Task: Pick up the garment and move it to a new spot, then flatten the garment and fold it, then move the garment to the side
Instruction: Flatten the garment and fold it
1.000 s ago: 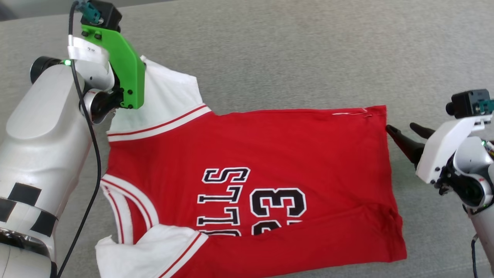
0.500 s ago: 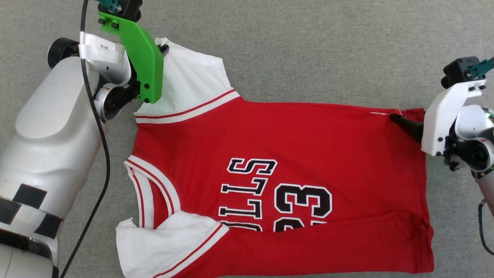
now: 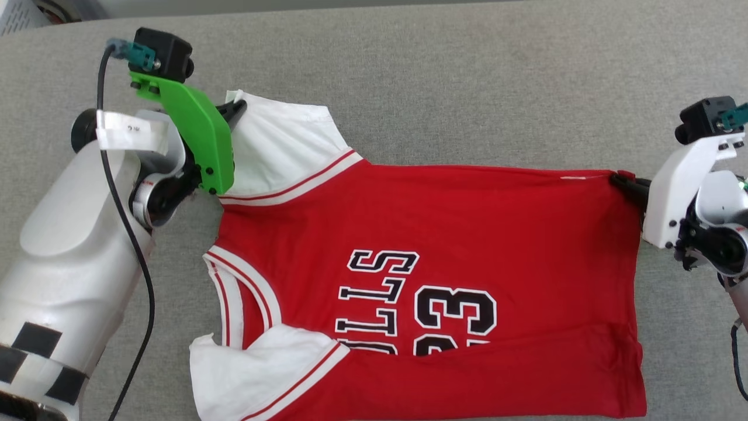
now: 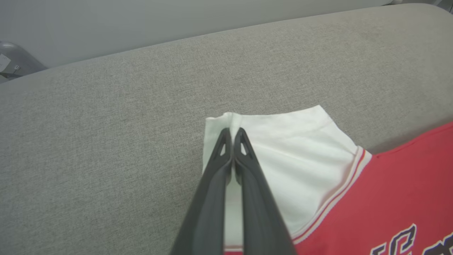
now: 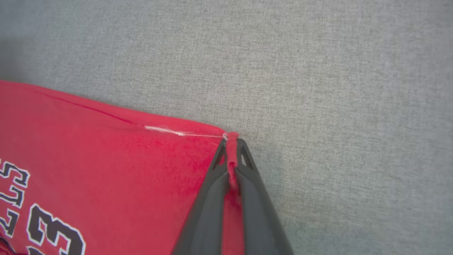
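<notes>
The garment [image 3: 444, 234], a red jersey with white sleeves and black lettering, lies spread sideways on the grey fabric surface, collar to the left and hem to the right. My left gripper [image 3: 238, 107] is shut on the far white sleeve's corner [image 4: 231, 122], its fingers pinching the cloth [image 4: 232, 131]. At the far hem corner my right gripper [image 3: 620, 179] is shut on the red cloth [image 5: 231, 136], which bunches between its fingers. The jersey's upper edge runs taut between the two grips. The near sleeve [image 3: 257, 374] lies folded over at the lower left.
Grey upholstered surface [image 3: 444, 88] stretches all around the jersey, with its far edge [image 4: 141, 49] against a pale wall. A pale slatted object [image 3: 17, 14] sits past the far left corner. My left forearm [image 3: 64, 257] and its black cable [image 3: 131, 245] lie left of the collar.
My right gripper reached the far hem corner and shut on it. The left gripper kept its hold on the sleeve. The head camera shifted, so the whole picture has moved.
</notes>
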{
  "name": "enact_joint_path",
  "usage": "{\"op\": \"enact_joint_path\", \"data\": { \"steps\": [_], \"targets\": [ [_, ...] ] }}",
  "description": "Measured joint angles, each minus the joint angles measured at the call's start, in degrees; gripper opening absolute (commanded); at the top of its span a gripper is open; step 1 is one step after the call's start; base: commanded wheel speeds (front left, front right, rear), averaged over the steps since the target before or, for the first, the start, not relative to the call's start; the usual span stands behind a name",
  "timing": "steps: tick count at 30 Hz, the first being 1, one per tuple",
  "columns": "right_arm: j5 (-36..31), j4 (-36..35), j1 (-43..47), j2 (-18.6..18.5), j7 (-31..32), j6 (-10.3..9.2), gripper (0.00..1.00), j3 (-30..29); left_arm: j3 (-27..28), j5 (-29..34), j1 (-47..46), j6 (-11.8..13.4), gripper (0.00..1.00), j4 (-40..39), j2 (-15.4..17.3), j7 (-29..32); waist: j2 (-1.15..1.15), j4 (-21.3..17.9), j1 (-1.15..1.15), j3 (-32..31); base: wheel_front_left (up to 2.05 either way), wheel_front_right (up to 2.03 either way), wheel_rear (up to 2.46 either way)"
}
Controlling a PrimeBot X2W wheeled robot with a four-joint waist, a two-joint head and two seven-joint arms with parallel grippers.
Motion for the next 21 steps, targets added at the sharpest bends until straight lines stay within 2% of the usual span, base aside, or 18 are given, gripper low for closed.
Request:
{"op": "enact_joint_path", "data": {
  "steps": [5, 9, 11, 12, 21],
  "targets": [
    [-0.1, -4.5, 7.6, -1.0, -2.0, 0.0, 0.0, -2.6, 1.0, -0.5, 7.1, 2.0, 0.0, -4.8, 1.2, -4.2, 0.0, 0.7, -0.01, -3.6, 0.0, 0.0, 0.0],
    [-0.5, -7.2, 14.7, -0.2, -3.1, 0.0, 0.0, -5.2, 1.9, -1.6, 16.6, 4.5, 0.0, -10.1, 2.7, -8.0, 0.0, 1.3, -0.01, -6.6, 0.0, 0.0, 0.0],
    [-1.8, -9.8, 26.0, 2.2, -4.7, 0.02, 0.0, -10.3, 2.8, -4.5, 34.0, 10.6, 0.0, -19.1, 4.5, -12.3, 0.0, 2.3, -0.01, -11.4, 0.0, 0.0, 0.0],
    [-2.0, -10.1, 27.4, 2.6, -4.9, 0.02, 0.0, -11.0, 2.7, -4.6, 36.2, 11.4, 0.0, -20.1, 4.8, -12.6, 0.0, 2.4, -0.01, -12.0, 0.0, 0.0, 0.0],
    [-5.8, -11.2, 35.1, 5.4, -5.7, 0.03, 0.0, -15.2, 2.0, -7.7, 48.5, 15.4, 0.0, -25.9, 5.4, -13.2, 0.0, 3.0, -0.01, -15.3, 0.0, 0.0, 0.0]
  ]
}}
